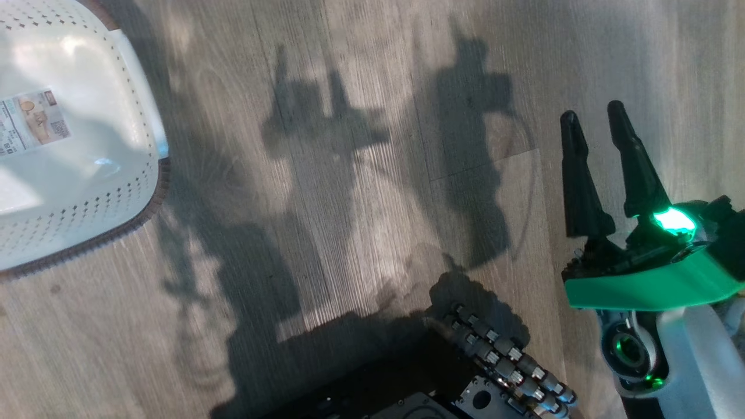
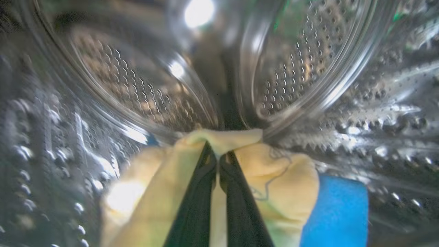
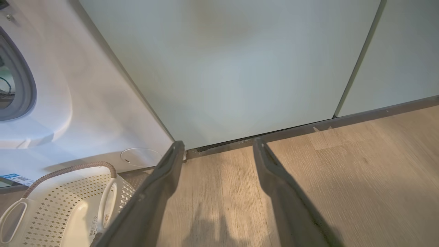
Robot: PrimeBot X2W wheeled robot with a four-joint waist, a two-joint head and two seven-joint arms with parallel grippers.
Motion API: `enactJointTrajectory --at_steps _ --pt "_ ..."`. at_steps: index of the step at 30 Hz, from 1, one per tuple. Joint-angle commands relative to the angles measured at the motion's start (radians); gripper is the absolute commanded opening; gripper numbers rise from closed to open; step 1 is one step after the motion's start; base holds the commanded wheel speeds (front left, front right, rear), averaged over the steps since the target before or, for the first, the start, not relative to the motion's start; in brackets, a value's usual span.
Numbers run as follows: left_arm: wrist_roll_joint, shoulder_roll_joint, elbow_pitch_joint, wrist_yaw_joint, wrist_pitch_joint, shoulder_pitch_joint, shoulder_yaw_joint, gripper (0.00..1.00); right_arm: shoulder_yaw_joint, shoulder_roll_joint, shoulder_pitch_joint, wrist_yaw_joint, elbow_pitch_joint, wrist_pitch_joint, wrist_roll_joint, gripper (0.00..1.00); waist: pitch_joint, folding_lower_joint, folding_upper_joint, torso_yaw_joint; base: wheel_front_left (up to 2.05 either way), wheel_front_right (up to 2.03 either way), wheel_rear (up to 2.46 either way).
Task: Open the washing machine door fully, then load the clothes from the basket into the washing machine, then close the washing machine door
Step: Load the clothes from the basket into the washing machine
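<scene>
A: Where's the laundry?
B: One pale yellow garment (image 2: 281,178), blue trim (image 2: 337,212), faint bear outline. It is inside the steel drum (image 2: 360,113) of the washing machine (image 3: 85,113).
A: Held?
B: Yes. The left gripper (image 2: 218,159) is pinched tight on a fold, its fingers nearly touching, with cloth bunched over the tips.
A: And the basket (image 1: 116,233)?
B: It's on the wood floor (image 1: 349,203), close in front of the washer by the round service flap (image 3: 140,157), with a label sticker (image 1: 32,122) on its bottom.
A: Other arm?
B: The right gripper (image 1: 592,113) is spread wide, gripping nothing, over floor well apart from the basket. A pale green cabinet door (image 3: 240,68) lies beyond it, and the grey gasket ring (image 3: 29,85) is at the washer's mouth.
</scene>
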Motion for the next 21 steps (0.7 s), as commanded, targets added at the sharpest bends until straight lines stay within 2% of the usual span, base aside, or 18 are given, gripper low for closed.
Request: enactJointTrajectory --at_steps 1,6,7,8,15,21 --pt "-0.011 0.017 -0.016 -0.013 0.005 -0.016 0.021 0.00 0.009 -0.016 0.016 -0.003 -0.027 -0.006 0.007 1.00 0.001 0.0000 -0.0001 0.003 0.00 0.00 0.00" --pt "-0.040 -0.013 0.041 -0.037 0.009 -0.032 0.020 0.02 0.004 -0.016 0.012 -0.003 -0.027 -0.006 -0.001 1.00 -0.001 0.0000 -0.0001 0.014 0.00 0.00 0.00" --pt "-0.040 -0.020 0.048 -0.041 0.006 -0.036 0.015 0.31 0.003 -0.016 0.012 -0.003 -0.026 -0.006 -0.004 1.00 -0.003 0.0000 -0.0001 0.017 0.00 0.00 0.00" --pt "-0.040 -0.026 0.055 -0.040 0.000 -0.041 0.013 1.00 0.001 -0.016 0.011 -0.003 -0.026 -0.006 -0.008 1.00 -0.004 0.0000 -0.0001 0.021 0.00 0.00 0.00" --pt "-0.065 -0.090 0.105 -0.057 -0.014 -0.045 -0.002 1.00 -0.021 -0.016 0.015 -0.003 -0.027 -0.006 -0.033 1.00 -0.025 0.0000 -0.0001 0.070 0.00 0.00 0.00" --pt "-0.082 -0.129 0.104 -0.019 -0.084 0.006 0.001 1.00 -0.046 -0.016 0.025 -0.003 -0.027 -0.006 -0.071 1.00 -0.063 0.0000 -0.0001 0.126 0.00 0.00 0.00"
